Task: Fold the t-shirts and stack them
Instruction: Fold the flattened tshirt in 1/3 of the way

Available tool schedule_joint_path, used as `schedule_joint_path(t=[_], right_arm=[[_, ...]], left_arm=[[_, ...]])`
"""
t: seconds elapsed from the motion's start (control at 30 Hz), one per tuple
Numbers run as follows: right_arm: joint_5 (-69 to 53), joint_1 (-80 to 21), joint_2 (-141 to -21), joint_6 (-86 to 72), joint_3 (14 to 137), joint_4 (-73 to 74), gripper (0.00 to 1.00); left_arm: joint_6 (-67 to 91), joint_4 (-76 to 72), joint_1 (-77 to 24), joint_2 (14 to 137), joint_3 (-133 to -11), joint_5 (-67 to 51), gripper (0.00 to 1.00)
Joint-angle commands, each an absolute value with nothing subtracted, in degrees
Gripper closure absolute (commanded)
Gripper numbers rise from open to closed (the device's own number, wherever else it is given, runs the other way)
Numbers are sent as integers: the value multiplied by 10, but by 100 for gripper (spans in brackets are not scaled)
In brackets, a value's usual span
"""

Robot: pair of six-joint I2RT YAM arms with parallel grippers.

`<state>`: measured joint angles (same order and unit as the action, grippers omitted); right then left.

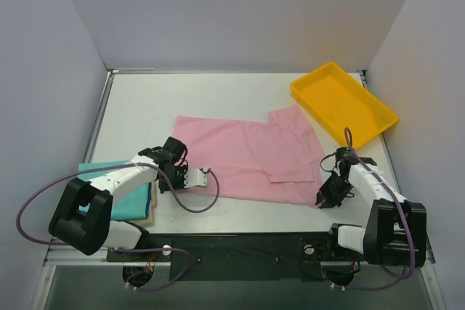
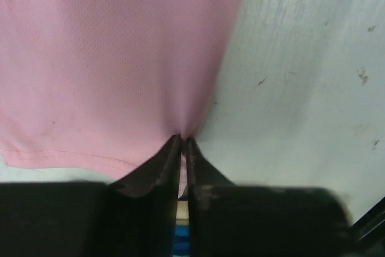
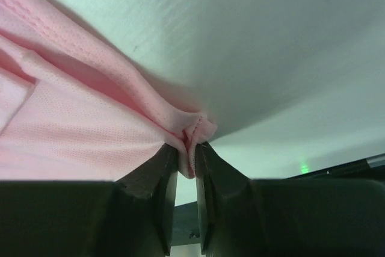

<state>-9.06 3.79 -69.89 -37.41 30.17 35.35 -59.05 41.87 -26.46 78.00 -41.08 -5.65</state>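
**A:** Where is the pink t-shirt point(image 1: 251, 156)?

**B:** It is spread over the middle of the table point(image 1: 218, 99), mostly flat, with its long side running left to right. One sleeve reaches toward the far right, and a smaller flap of cloth lies doubled over near the right edge.

**A:** Is anything holding it?

**B:** Both arms are. The left end effector point(image 1: 202, 177) is at the shirt's near left corner. In the left wrist view its dark fingers point(image 2: 153, 173) are pressed almost together, and the pink cloth is drawn to a point between their tips. So it is closed on the pink t-shirt.

**A:** And the other side?

**B:** The right end effector point(image 1: 322, 197) is at the near right corner. In the right wrist view a bunched bit of the hem is pinched between its fingers point(image 3: 150, 179), and wrinkles run away from the grip to the left. It is clamped on the same shirt.

**A:** What about the other shirts?

**B:** The teal t-shirt point(image 1: 129, 200) lies folded at the near left edge of the table, partly hidden by the left arm. It rests on the cream t-shirt point(image 1: 152, 208), which shows only as a thin strip along the stack's right side.

**A:** Is there anything else on the table?

**B:** A yellow tray point(image 1: 345, 103) sits at a slant in the far right corner, just beside the pink sleeve. I cannot tell whether the two touch
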Motion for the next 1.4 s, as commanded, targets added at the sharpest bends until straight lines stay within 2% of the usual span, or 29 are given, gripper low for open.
schedule_joint_path(t=[0.0, 0.03, 0.33, 0.37, 0.4, 0.43, 0.47, 0.5, 0.57, 0.63, 0.7, 0.73, 0.77, 0.8, 0.87, 0.93, 1.07, 1.2, 1.37], right_arm=[[-78, 78, -706, -387, 294, 323, 95], [-82, 84, -701, -381, 294, 322, 100], [-103, 172, -691, -362, 296, 326, 100], [-102, 180, -692, -361, 296, 325, 97], [-103, 184, -693, -359, 298, 325, 90], [-108, 190, -694, -358, 300, 326, 68], [-112, 192, -691, -356, 305, 328, 61], [-112, 193, -688, -353, 317, 333, 54], [-100, 189, -670, -345, 354, 357, 51], [-63, 172, -646, -327, 400, 388, 50], [-26, 129, -634, -304, 445, 412, 50], [-19, 112, -634, -288, 459, 426, 52], [-16, 70, -637, -280, 481, 431, 59], [-23, 49, -648, -264, 489, 430, 81], [-61, -44, -678, -230, 502, 417, 100], [-102, -103, -727, -202, 512, 414, 100], [-105, -189, -824, -170, 527, 403, 100], [-73, -217, -900, -166, 555, 401, 100], [-51, -227, -929, -165, 579, 388, 100]], left_arm=[[-605, 394, -280, 777, -399, -47, 99], [-606, 412, -286, 775, -398, -54, 100], [-574, 498, -341, 699, -390, -97, 100], [-569, 504, -354, 695, -388, -102, 100], [-561, 502, -364, 691, -385, -103, 100], [-556, 499, -367, 690, -381, -102, 100], [-549, 497, -369, 690, -379, -99, 93], [-549, 498, -369, 690, -379, -98, 80], [-544, 506, -368, 689, -382, -84, 66], [-547, 523, -366, 687, -391, -76, 55], [-551, 542, -362, 686, -406, -71, 53], [-552, 549, -359, 687, -410, -66, 52], [-549, 549, -357, 687, -424, -65, 52], [-537, 548, -354, 688, -430, -62, 52], [-519, 542, -347, 695, -450, -69, 52], [-496, 528, -345, 705, -462, -74, 51], [-471, 495, -344, 713, -446, -77, 51], [-463, 458, -343, 726, -422, -47, 52], [-454, 448, -343, 744, -417, -39, 52]])
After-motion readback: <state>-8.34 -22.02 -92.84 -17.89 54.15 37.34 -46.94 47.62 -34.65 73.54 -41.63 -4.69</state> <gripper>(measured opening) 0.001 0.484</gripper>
